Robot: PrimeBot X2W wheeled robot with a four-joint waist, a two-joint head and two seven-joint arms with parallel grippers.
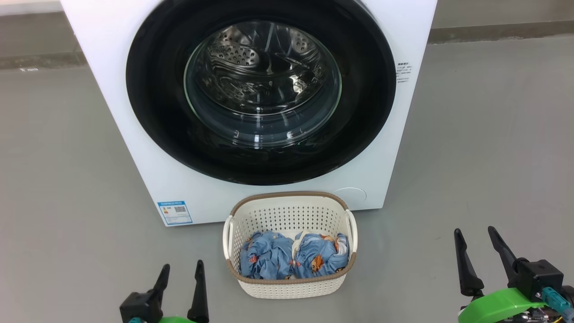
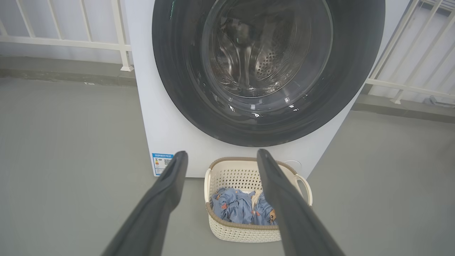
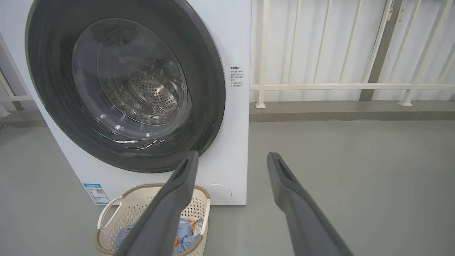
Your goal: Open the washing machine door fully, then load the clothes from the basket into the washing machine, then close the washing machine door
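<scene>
Now | glossy round door (image 1: 148, 89) closed | left gripper (image 1: 183, 265), right gripper (image 1: 474, 230) apart | perforated basket (image 1: 287, 219)

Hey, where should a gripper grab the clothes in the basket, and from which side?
From above: the basket walls close off every side, and the clothes lie below its rim. Pinch a raised fold atop either soft bundle.

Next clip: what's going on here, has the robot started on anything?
Nothing is being handled yet. The big white boxy front-loading washing machine has its round door, a glossy black ring around a glass window, shut. A small cream-white perforated plastic basket sits on the grey floor in front of it, holding light blue printed clothes. The left end effector and right end effector hover open and empty on either side of the basket.
</scene>
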